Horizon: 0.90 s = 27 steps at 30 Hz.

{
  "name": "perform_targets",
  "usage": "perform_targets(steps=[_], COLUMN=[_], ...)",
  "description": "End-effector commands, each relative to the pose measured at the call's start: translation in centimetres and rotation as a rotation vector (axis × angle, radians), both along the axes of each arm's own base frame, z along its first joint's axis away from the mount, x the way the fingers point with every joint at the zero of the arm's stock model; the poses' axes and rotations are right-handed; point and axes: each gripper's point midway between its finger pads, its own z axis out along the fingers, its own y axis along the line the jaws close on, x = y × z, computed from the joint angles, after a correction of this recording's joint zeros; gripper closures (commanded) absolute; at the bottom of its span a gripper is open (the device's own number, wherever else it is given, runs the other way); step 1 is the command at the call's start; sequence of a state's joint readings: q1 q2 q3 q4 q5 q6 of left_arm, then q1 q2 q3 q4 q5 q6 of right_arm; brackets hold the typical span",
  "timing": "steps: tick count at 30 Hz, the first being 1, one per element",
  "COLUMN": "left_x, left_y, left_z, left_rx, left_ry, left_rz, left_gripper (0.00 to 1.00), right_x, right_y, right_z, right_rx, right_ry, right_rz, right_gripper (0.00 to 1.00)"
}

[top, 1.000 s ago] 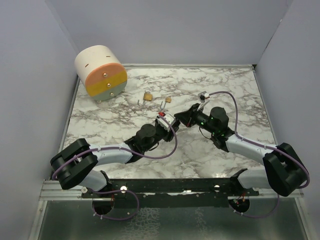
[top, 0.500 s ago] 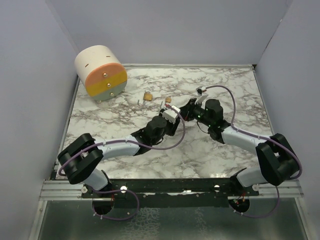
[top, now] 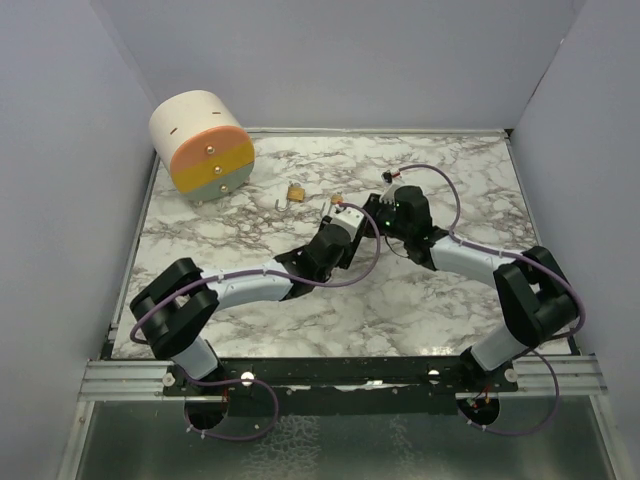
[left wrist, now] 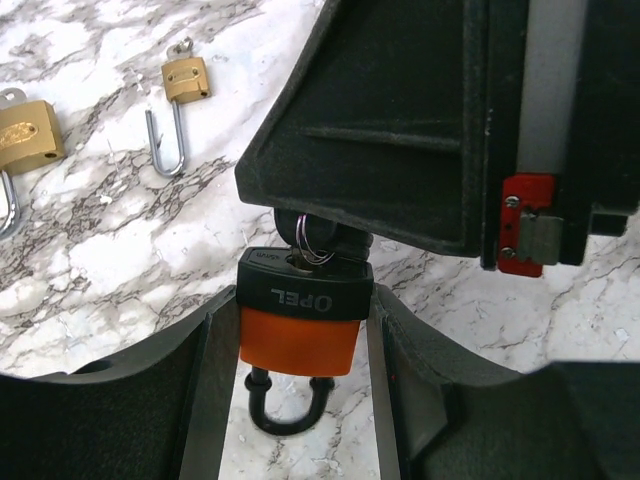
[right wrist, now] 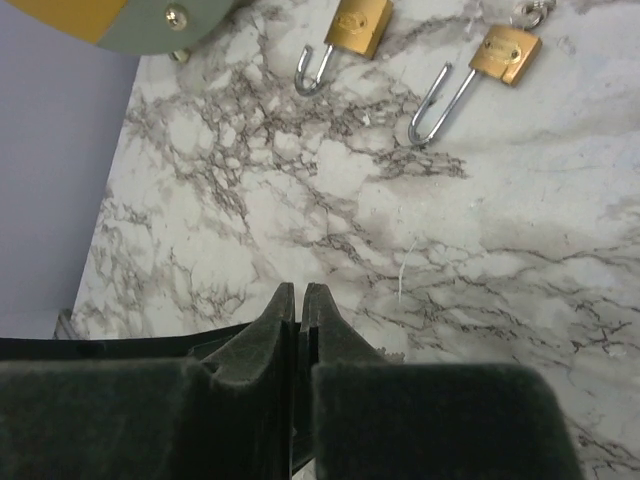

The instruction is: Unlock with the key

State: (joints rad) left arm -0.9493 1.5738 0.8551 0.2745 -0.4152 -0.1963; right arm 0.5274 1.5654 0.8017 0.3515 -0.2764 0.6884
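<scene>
My left gripper (left wrist: 303, 312) is shut on an orange and black padlock (left wrist: 298, 335), one finger on each side of its body. The black shackle points back toward the wrist and looks closed. On the padlock's far face a small key ring (left wrist: 313, 243) shows at the keyhole. My right gripper (right wrist: 300, 296) is shut, and in the left wrist view its black body presses down right over that ring. The key itself is hidden between those fingers. In the top view both grippers (top: 358, 218) meet at the middle of the marble table (top: 470, 180).
Two brass padlocks with open shackles lie just beyond the grippers, one (top: 296, 191) to the left and one (top: 337, 199) close by. A round drawer unit (top: 200, 145) with orange, yellow and grey fronts stands at the back left. Grey walls close in the table.
Both arms have reached farther from their bases toward the brass padlocks, keeping the grippers together. The orange padlock has travelled along in the left gripper.
</scene>
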Motion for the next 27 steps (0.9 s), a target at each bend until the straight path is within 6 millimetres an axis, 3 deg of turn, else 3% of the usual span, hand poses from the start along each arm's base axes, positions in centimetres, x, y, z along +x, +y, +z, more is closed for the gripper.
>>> perform_targets(steps=[1, 10, 12, 14, 16, 22, 27], left_x=[2.0, 2.4, 2.4, 2.4, 2.4, 2.4, 3.6], left_y=[-2.4, -2.4, -2.2, -1.9, -1.5, -0.3, 1.2], left_z=[5.2, 4.3, 4.0, 3.3, 2.3, 0.0, 0.2], left_rx=[-0.159, -0.132, -0.128, -0.119, -0.102, -0.088, -0.092], left_ry=[-0.097, -0.075, -0.064, -0.045, -0.020, 0.059, 0.084], left_rz=[0.052, 0.092, 0.098, 0.106, 0.124, 0.161, 0.249], left_gripper=[1.00, 1.00, 1.00, 1.00, 1.00, 1.00, 1.00], right_x=[-2.6, -2.3, -1.9, -1.1, -0.2, 2.0, 2.1], right_y=[1.0, 1.0, 0.4, -0.7, -2.3, -7.4, -10.1], right_z=[-3.5, -2.9, -2.1, -1.5, -0.9, 0.9, 0.0], right_rx=[-0.040, -0.022, -0.007, 0.001, 0.001, -0.038, -0.203], right_ry=[0.182, 0.167, 0.139, 0.115, 0.093, 0.023, -0.014], right_rz=[0.073, 0.061, 0.038, -0.004, -0.050, -0.152, -0.192], right_gripper=[0.99, 0.99, 0.86, 0.70, 0.60, 0.54, 0.53])
